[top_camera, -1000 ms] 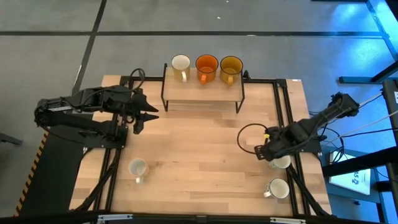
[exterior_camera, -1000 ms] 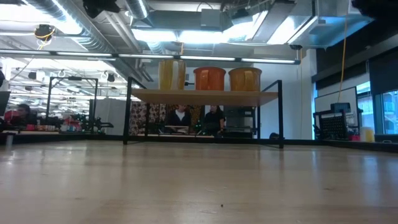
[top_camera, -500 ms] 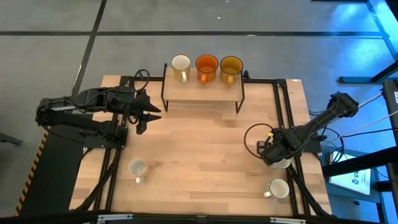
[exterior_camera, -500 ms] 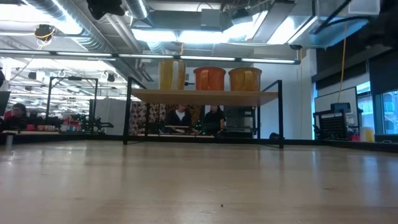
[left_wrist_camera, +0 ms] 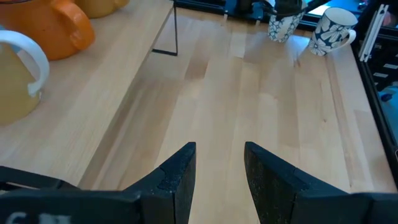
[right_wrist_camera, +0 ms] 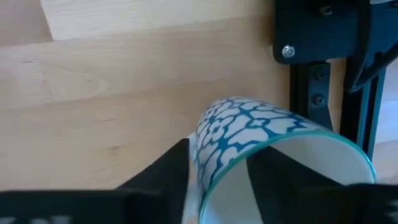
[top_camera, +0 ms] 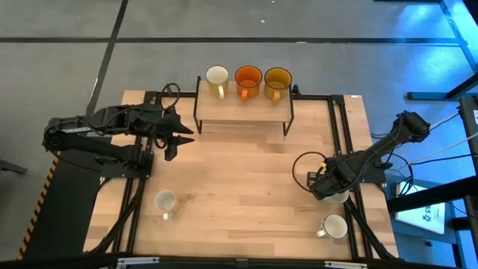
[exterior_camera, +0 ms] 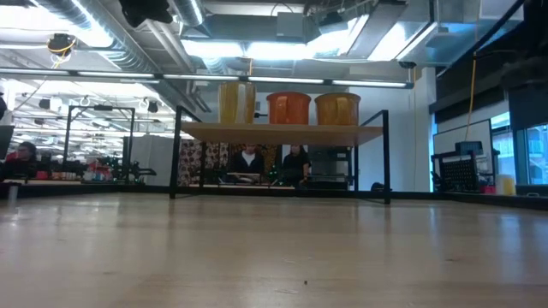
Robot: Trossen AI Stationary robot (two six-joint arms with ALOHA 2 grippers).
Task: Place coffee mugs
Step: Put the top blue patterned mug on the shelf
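Note:
Three mugs stand on the raised shelf (top_camera: 243, 104) at the far edge: cream (top_camera: 216, 77), orange (top_camera: 248, 78) and amber (top_camera: 278, 78). On the table stand a white mug (top_camera: 164, 202) near left, a white mug (top_camera: 334, 226) near right, and a blue-patterned white mug (top_camera: 340, 197) just beyond that. My right gripper (right_wrist_camera: 217, 171) is open over the patterned mug (right_wrist_camera: 249, 134), one finger outside its wall and one inside. My left gripper (top_camera: 178, 142) hangs open in front of the shelf's left end, holding nothing. My right gripper comes at the patterned mug's rim (right_wrist_camera: 214, 177) almost straight down, with the left finger (right_wrist_camera: 168, 165) outside the wall and the other inside the opening. I cannot tell whether either finger touches the wall. The mug stands on the table.
Black frame rails (top_camera: 351, 149) run along the table's right and left edges, the right ones close to the right gripper's mug. A black cable loop (top_camera: 302, 168) hangs by the right wrist. Bare wood (top_camera: 239, 179) lies mid-table. People sit in the room behind the shelf (exterior_camera: 248, 158).
My right gripper has moved toward the table's right and near edges and dropped over the patterned mug, which now shows less from above. The mugs have stayed where they were.

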